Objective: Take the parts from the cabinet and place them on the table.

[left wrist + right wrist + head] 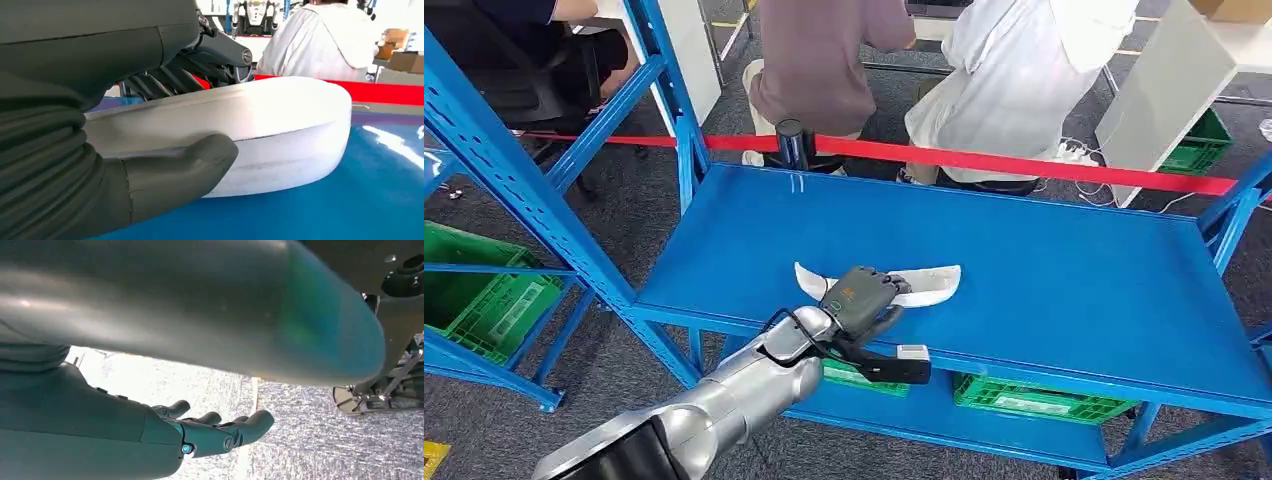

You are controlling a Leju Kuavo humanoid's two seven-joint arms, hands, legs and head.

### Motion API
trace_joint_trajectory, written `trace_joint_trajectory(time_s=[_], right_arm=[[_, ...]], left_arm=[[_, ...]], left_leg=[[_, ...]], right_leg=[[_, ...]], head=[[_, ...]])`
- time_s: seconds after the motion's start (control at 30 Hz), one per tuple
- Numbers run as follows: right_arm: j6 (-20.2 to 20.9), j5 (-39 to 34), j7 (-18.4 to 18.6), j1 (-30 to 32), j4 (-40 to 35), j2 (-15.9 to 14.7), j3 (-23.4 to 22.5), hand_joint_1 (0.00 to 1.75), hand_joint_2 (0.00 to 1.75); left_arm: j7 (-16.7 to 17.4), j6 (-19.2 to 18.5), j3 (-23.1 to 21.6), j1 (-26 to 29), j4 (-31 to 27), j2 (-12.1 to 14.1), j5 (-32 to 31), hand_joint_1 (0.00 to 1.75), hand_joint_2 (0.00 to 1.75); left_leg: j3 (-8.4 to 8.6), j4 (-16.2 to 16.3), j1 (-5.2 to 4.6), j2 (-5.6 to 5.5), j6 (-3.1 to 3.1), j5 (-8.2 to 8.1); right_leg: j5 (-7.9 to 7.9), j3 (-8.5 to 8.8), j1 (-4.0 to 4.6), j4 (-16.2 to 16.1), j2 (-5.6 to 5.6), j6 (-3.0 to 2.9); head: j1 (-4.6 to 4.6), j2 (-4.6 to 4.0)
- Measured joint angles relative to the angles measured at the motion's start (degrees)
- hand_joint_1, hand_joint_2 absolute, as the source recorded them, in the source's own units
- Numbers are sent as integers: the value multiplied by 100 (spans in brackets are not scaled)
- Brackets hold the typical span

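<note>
A white curved part (929, 283) lies on the blue shelf surface (1064, 270), near its front edge. My left hand (864, 298) is down on the middle of the part, its ends sticking out on both sides. In the left wrist view the thick thumb (185, 170) presses the part's (280, 130) side while the dark fingers (170, 80) reach over its top, so the hand grips it. The part still rests on the blue surface. My right hand (220, 432) hangs over grey floor with its fingers apart, holding nothing.
Green crates (1034, 400) sit on the lower shelf, and another green crate (484, 290) stands in the blue rack (514, 180) to the left. A red tape (1024, 165) and a black post (791, 140) run behind the shelf. Three people (1014, 80) sit beyond.
</note>
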Motion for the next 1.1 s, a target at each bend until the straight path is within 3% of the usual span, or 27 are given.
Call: trace_joint_trajectory(time_s=[0.17,0.33,0.47,0.63,0.8,1.1], right_arm=[[-9,9,-11,-1,0,0,-24,0,0],[-9,7,-68,-4,0,0,-85,0,0],[-9,-7,-98,-2,0,0,-142,0,0],[-33,-7,-101,0,0,0,-203,0,0],[-68,-7,-127,4,0,0,-258,0,0],[-101,-101,-214,26,0,0,-385,0,0]], left_arm=[[-219,57,118,-10,-147,-13,359,175,175],[-622,118,238,-258,-450,-15,1183,175,175],[-1155,277,456,-498,-743,-13,1780,175,175],[-1618,369,837,-602,-1316,35,2070,175,175],[-1681,380,1164,-551,-2141,214,2209,175,175],[-1593,253,1731,20,-4250,754,2529,175,175]], left_leg=[[0,0,0,0,0,0],[-3,1,-1,-1,0,0],[-3,1,-1,-1,0,1],[-4,0,0,0,0,1],[-6,0,0,0,0,1],[-9,6,-4,2,1,-1]], right_leg=[[0,0,0,0,0,0],[1,-2,0,0,-1,0],[2,-2,0,0,0,1],[2,-3,0,1,2,1],[2,-4,0,1,1,1],[5,-4,-2,-2,3,3]], head=[[0,0],[0,0],[0,0],[0,0],[0,0],[0,0]])
